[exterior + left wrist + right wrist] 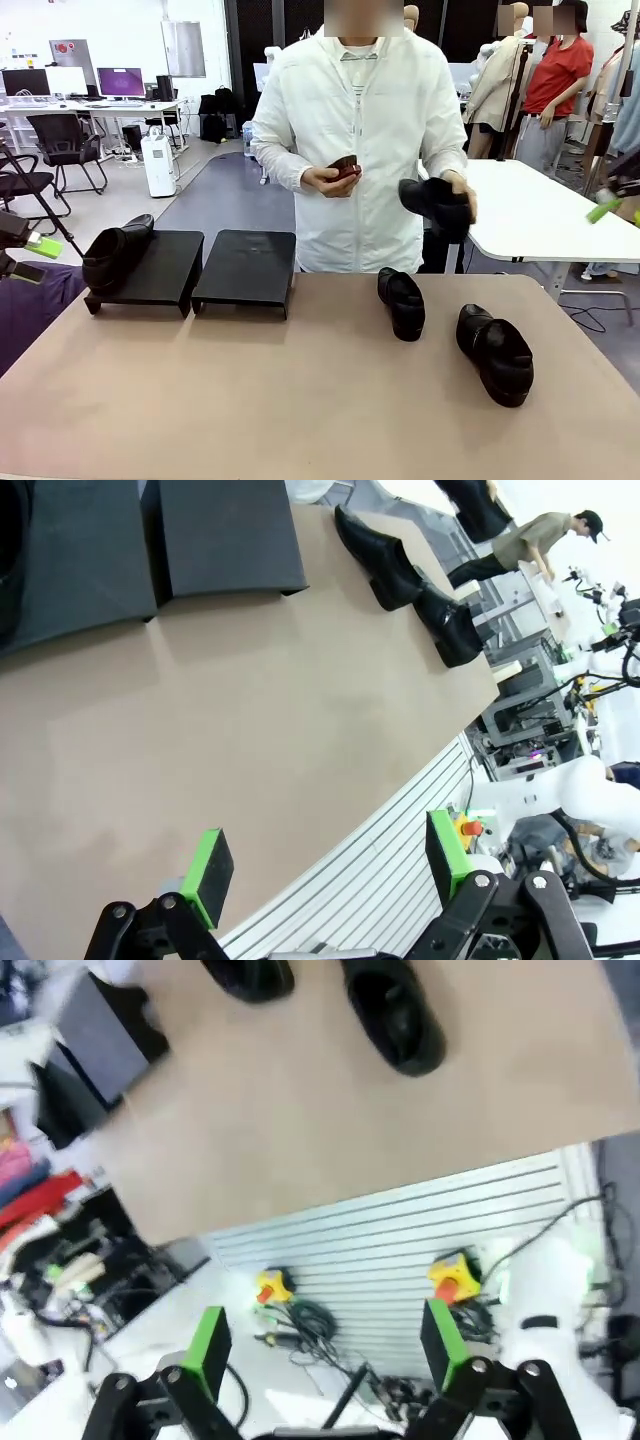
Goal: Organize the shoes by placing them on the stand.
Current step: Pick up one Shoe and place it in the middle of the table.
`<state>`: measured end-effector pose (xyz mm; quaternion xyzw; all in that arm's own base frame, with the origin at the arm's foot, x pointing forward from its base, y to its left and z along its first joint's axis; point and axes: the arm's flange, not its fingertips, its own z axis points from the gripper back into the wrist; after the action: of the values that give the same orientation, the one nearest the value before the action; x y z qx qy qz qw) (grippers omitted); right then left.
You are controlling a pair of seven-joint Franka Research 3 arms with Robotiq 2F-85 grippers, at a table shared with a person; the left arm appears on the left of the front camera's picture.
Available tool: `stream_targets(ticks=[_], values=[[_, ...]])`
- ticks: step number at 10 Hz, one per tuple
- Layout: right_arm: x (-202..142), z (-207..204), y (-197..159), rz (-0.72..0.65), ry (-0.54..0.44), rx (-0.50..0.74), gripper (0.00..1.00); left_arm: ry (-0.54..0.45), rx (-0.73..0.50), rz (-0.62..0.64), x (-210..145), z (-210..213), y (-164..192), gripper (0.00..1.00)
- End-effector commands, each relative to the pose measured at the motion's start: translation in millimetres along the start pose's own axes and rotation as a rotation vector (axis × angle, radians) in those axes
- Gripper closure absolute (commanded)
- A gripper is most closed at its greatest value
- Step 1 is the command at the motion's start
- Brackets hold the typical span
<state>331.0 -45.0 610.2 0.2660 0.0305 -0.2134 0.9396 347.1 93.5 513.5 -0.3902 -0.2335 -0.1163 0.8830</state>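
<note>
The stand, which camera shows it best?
The front view: both platforms of the stand show whole, legs included, one shoe on the left one. The left wrist view crops them at its top edge; the right wrist view catches a blurred corner.

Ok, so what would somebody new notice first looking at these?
Probably the person in white across the table, holding up a black shoe. Next, a loose shoe and a second one lying on its right half, and a fourth shoe at the outer edge of the left stand.
</note>
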Motion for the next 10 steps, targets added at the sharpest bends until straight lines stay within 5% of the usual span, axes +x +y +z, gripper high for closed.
stream_targets(ticks=[1, 3, 5, 9, 10], values=[[8.7, 18.3, 4.1, 0.147, 0.073, -0.109, 0.00, -0.013, -0.008, -0.021, -2.6, -1.5, 1.1, 0.00], [-50.2, 100.7, -58.4, 0.325, 0.216, -0.160, 0.00, -0.013, -0.008, -0.021, -2.6, -1.5, 1.1, 0.00], [-81.1, 144.3, -103.6, 0.352, 0.195, -0.170, 0.00, -0.013, -0.008, -0.021, -2.6, -1.5, 1.1, 0.00], [-83.8, 143.8, -140.2, 0.294, 0.104, -0.075, 0.00, -0.013, -0.008, -0.021, -2.6, -1.5, 1.1, 0.00], [-99.5, 149.4, -145.1, 0.335, 0.156, -0.116, 0.00, -0.013, -0.008, -0.021, -2.6, -1.5, 1.1, 0.00]])
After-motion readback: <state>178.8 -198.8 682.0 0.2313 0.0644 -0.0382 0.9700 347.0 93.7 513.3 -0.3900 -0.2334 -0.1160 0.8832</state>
